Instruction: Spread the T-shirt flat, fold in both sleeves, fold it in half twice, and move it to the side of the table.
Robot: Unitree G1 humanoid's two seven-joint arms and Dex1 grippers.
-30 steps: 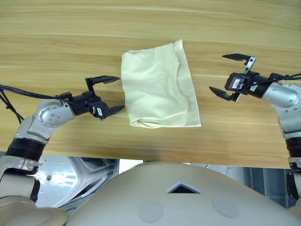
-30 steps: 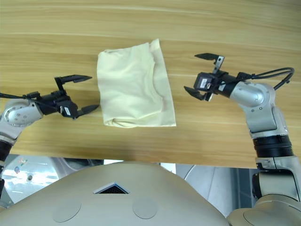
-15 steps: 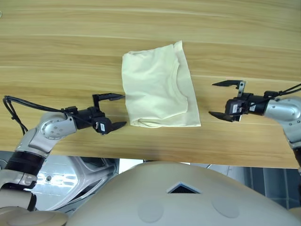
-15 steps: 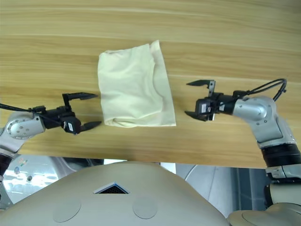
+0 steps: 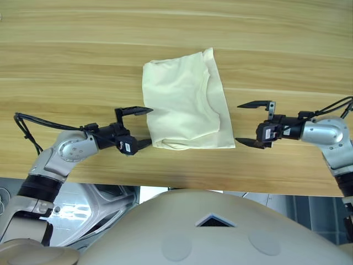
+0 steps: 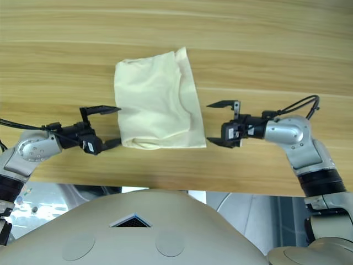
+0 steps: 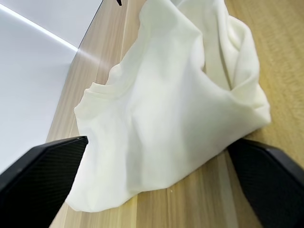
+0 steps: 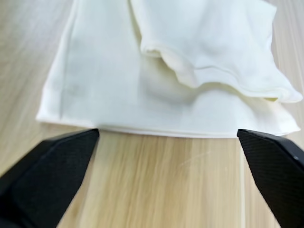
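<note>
A pale yellow T-shirt (image 5: 185,102) lies folded into a compact stack on the wooden table (image 5: 66,61), near its front edge. My left gripper (image 5: 142,126) stands open at the stack's near left corner, its fingers reaching the cloth's edge. My right gripper (image 5: 253,123) stands open just right of the stack's near right corner, a small gap from the cloth. In the left wrist view the T-shirt (image 7: 175,109) bulges between both fingers. The right wrist view shows the T-shirt (image 8: 156,90) with its layered edge lying just beyond the fingertips.
The table's front edge (image 5: 182,185) runs close below both grippers. Bare wood stretches to the left, right and far side of the shirt.
Both arms have come down toward the front edge and inward, closing on the stack's near corners from each side. The T-shirt has stayed in place.
</note>
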